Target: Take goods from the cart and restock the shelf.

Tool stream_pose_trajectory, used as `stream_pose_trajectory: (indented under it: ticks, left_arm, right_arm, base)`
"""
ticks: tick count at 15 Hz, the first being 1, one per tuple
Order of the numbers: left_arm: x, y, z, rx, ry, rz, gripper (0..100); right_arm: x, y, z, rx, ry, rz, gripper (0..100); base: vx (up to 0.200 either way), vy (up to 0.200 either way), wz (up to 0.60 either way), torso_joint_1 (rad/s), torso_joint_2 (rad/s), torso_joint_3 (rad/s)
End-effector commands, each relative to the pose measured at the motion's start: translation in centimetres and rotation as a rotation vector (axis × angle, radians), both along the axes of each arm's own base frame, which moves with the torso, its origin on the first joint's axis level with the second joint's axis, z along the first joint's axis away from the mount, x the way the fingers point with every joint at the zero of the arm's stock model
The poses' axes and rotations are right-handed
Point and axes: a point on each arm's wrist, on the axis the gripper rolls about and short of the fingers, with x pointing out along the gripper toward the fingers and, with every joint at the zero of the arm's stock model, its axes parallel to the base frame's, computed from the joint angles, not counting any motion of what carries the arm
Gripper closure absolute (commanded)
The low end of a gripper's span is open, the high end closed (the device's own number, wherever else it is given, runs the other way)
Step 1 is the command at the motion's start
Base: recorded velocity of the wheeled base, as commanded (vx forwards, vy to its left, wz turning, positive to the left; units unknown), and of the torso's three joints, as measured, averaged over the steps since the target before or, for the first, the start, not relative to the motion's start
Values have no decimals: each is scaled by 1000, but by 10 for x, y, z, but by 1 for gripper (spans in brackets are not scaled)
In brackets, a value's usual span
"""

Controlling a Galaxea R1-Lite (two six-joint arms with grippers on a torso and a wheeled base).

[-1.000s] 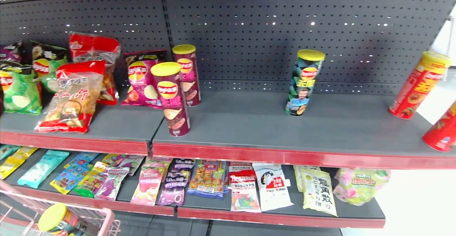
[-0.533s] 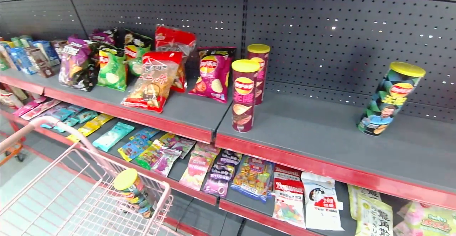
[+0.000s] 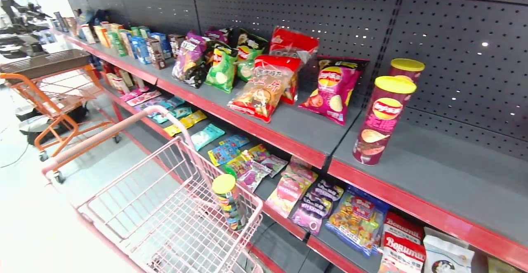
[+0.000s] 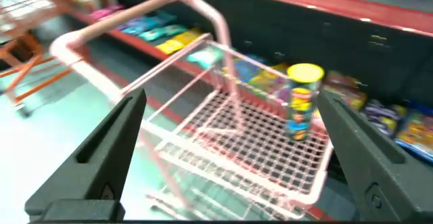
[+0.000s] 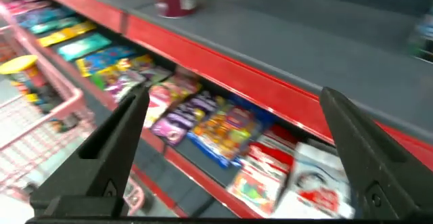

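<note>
Grey shelf boards (image 3: 433,170) edged in red cross the head view's right, the pink cart (image 3: 103,136) at lower left holding one upright yellow-lidded can (image 3: 230,205); in the left wrist view the left gripper (image 4: 233,143) hangs spread wide above that cart; in the right wrist view the right gripper (image 5: 233,149) is likewise spread before the shelf's bagged snacks (image 5: 223,126).

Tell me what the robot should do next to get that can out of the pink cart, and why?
Probably lower the left gripper toward the yellow-lidded chip can. The can stands upright in a corner of the pink cart, on the shelf side. The gripper is open, holds nothing and faces the cart, and the upper shelf has bare space beside the purple chip can.
</note>
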Motion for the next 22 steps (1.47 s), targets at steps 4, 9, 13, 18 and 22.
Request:
stream_pose_trajectory:
  ticks: [4, 9, 13, 18, 22]
  left_arm:
    - [0, 0, 0, 0, 1, 1, 0]
    - [0, 0, 0, 0, 1, 1, 0]
    - [0, 0, 0, 0, 1, 1, 0]
    - [0, 0, 0, 0, 1, 1, 0]
    - [0, 0, 0, 0, 1, 1, 0]
  right_arm:
    - [0, 0, 0, 0, -1, 1, 0]
    - [0, 0, 0, 0, -1, 1, 0]
    - [0, 0, 0, 1, -1, 1, 0]
    - [0, 0, 0, 1, -1, 1, 0]
    - [0, 0, 0, 1, -1, 1, 0]
  base:
    - [0, 0, 0, 0, 0, 0]
    - [0, 0, 0, 0, 0, 0]
    - [0, 0, 0, 0, 0, 0]
    - [0, 0, 0, -42, 85, 51]
    - [0, 0, 0, -139, 344, 197]
